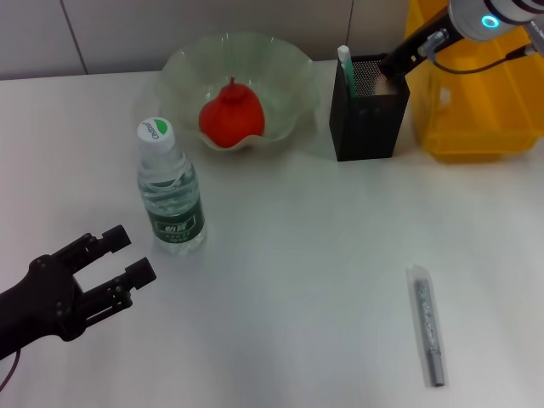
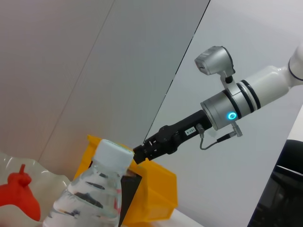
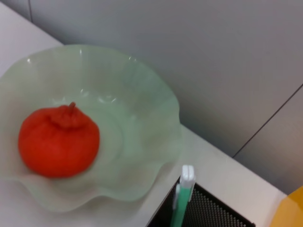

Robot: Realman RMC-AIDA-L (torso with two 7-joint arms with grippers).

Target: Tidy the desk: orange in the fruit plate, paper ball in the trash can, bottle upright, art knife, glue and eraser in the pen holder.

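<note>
Near edge, left: black left gripper [image 1: 115, 259] hangs unclenched, holding nothing. Toward the near right corner lies the slim grey art knife [image 1: 427, 325]: light, stiff, probably slippery; pinch mid-barrel. Far edge: right gripper [image 1: 393, 62] over black mesh pen holder [image 1: 367, 115], grip state cannot tell.

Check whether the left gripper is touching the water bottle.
Apart. In the head view the left gripper sits open, with bare table showing between its fingertips and the upright water bottle.
</note>
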